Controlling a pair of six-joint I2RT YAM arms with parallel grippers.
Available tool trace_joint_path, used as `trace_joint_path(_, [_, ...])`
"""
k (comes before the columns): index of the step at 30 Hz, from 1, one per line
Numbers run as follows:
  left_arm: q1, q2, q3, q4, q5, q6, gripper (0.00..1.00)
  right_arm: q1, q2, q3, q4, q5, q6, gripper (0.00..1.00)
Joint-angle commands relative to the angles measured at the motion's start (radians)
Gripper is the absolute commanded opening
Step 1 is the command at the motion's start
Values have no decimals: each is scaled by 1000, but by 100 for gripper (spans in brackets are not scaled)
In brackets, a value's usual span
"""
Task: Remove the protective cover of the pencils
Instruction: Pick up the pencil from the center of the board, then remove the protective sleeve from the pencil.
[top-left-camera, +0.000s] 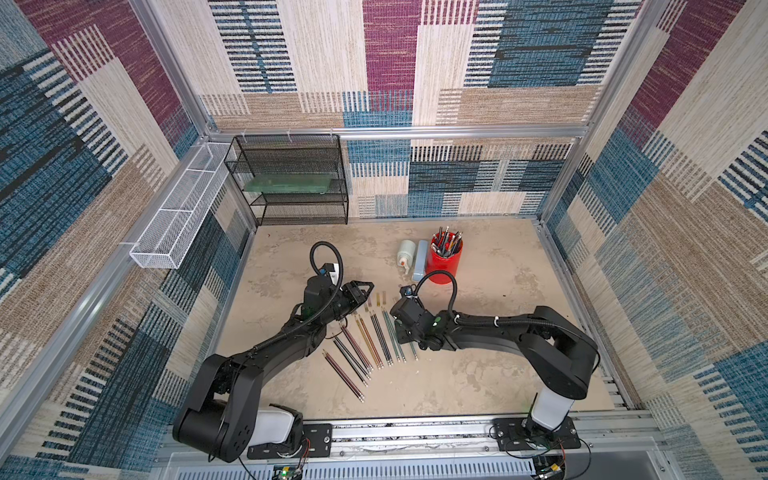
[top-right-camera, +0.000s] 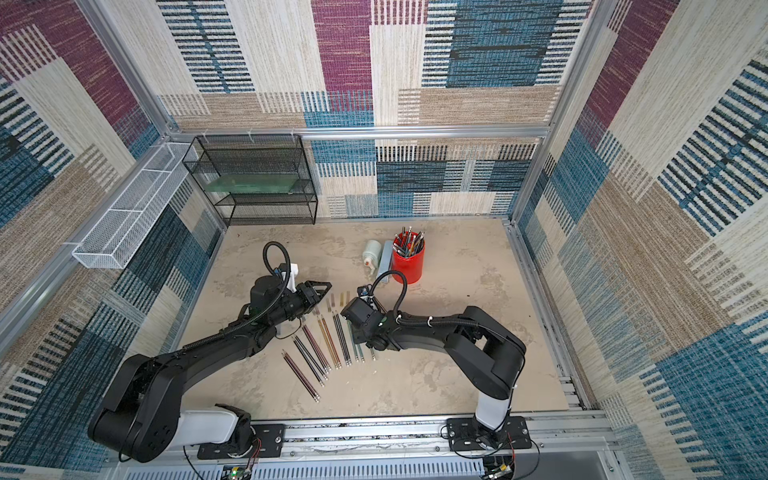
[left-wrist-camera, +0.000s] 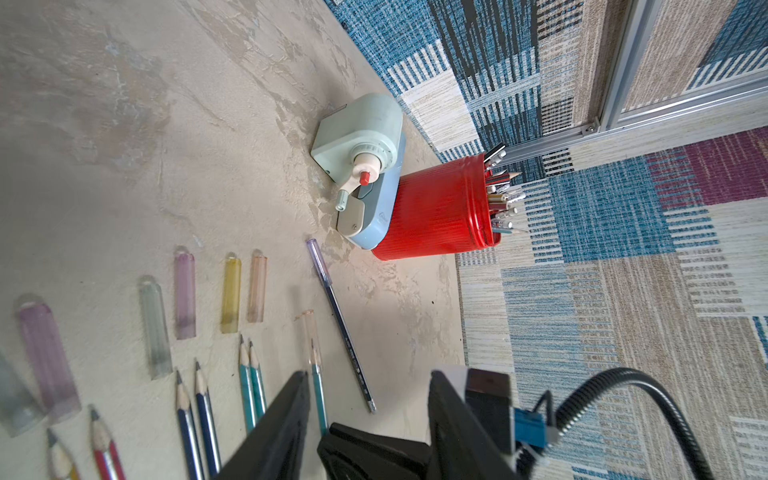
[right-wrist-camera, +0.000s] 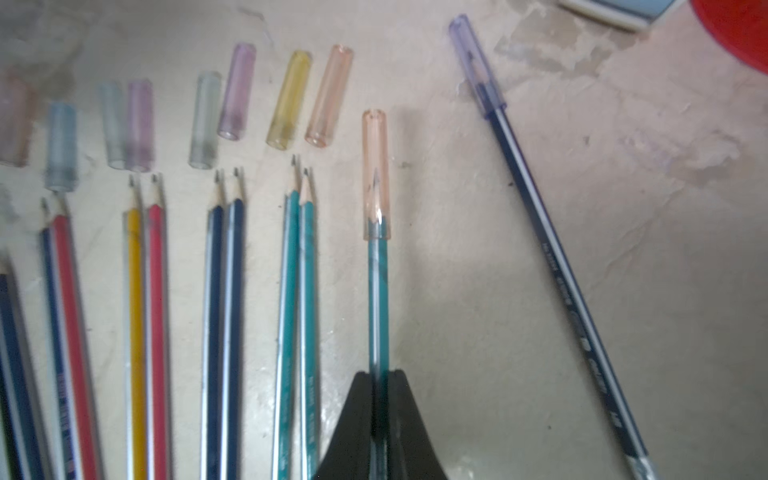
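We see the right gripper (right-wrist-camera: 379, 386) pressed onto a teal pencil (right-wrist-camera: 377, 299), pinching its shaft well behind the tip. The peach cap (right-wrist-camera: 375, 174) is still on that tip, ahead of the gripper, toward the red cup (top-left-camera: 446, 259). The other pencils (right-wrist-camera: 232, 291) lie fanned on the worktop (top-left-camera: 478, 374) on the arms' side of the cup, tips bare. Loose caps (right-wrist-camera: 289, 99) lie between those tips and the cup. A capped blue pencil (right-wrist-camera: 552, 249) lies nearest the cup. The left gripper (left-wrist-camera: 370, 376) hangs spread and empty, near the loose caps.
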Motion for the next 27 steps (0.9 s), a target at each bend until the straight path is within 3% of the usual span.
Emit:
trace_joint_path(1, [1, 7, 7, 25, 22, 18, 50, -1, -36, -3, 29, -3, -1, 2])
trace_joint_path(19, [-15, 112, 38, 115, 110, -15, 51, -4, -84, 22, 70, -89, -16, 0])
trace_joint_path(27, [-20, 163, 54, 128, 132, -27, 46, 4, -129, 7, 104, -117, -15, 0])
